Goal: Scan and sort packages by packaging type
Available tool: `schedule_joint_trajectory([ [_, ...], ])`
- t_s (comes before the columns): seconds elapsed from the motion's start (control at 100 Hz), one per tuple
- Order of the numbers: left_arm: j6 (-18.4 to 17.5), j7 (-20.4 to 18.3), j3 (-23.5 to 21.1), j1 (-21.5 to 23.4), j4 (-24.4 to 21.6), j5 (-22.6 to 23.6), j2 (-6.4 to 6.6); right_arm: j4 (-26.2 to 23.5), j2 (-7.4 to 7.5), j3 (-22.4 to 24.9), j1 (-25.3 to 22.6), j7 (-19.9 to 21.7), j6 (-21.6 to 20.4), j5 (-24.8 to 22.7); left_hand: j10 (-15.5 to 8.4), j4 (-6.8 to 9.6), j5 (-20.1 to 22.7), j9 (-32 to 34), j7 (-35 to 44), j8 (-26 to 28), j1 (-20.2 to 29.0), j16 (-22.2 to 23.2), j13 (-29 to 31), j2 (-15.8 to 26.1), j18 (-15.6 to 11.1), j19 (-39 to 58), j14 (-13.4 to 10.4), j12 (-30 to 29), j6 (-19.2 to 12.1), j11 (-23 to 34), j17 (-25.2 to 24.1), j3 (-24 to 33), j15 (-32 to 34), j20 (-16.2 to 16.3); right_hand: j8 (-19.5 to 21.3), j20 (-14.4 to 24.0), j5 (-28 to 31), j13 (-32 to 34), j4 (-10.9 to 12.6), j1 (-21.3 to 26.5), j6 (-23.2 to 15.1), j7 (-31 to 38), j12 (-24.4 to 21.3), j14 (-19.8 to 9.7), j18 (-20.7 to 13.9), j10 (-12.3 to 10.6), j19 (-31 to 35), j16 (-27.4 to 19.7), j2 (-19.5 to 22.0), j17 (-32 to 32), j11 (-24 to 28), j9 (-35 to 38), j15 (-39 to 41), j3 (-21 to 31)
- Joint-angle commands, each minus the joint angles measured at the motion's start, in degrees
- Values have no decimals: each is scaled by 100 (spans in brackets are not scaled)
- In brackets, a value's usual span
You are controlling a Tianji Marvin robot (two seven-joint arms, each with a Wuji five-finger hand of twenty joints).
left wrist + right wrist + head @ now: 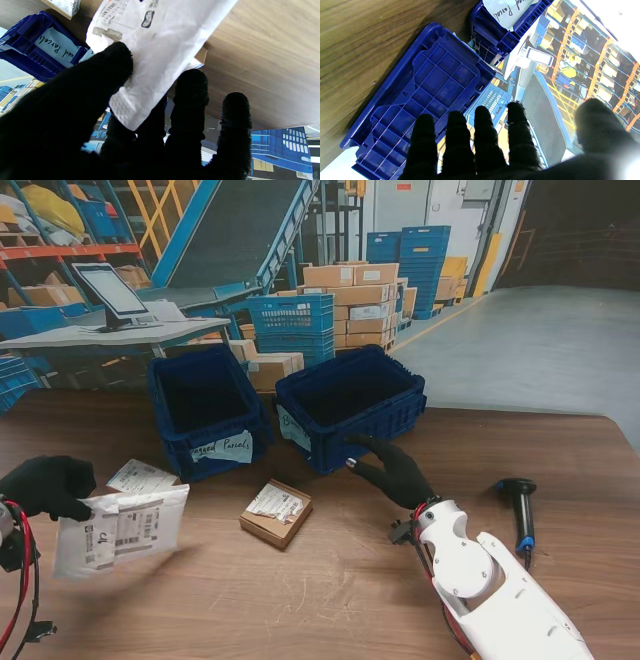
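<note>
Left robot hand (48, 485) pinches white padded mailer bag (120, 530) by its corner, lifted off bench (330, 590) near left edge, label up, likely for scanning. Right robot hand (392, 470) spread wide, empty, by right blue plastic crate (350, 408); black handheld scanner (519, 512) untouched near right edge.

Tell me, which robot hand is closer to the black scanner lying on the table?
The right robot hand. It hovers by the right blue crate, a short way left of the scanner. The left robot hand holds a white mailer at the table's far left.
</note>
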Motion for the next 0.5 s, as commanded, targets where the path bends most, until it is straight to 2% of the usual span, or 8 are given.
schedule_joint_trajectory([
  [0.0,26,-51,6,25,-177,-97,-4,-14,-28,-2,-29,76,-14,-1,-20,210,151,265,39,132,300,78,173,18,330,234,-3,87,-56,146,-100,273,43,95,18,87,-129,-52,-35,57,-17,-2,49,-6,-16,-47,-72,-5,23,-39,23,-30,-13,-76],
  [0.36,98,212,253,-145,-411,-470,-50,-57,-30,52,-66,58,13,5,-14,206,138,255,21,155,305,66,170,41,335,244,1,84,-44,142,-106,266,45,97,18,90,-145,-57,-35,53,-14,-9,46,-7,-16,-47,-75,-6,19,-42,14,-50,-14,-71],
  [0.49,120,432,424,-256,-429,-626,-91,-69,-30,75,-81,60,26,18,-6,208,131,249,20,166,316,66,169,44,334,251,1,93,-32,149,-111,256,48,101,19,89,-144,-56,-36,53,-18,-9,45,-16,-17,-49,-80,-6,19,-48,13,-53,-14,-71],
])
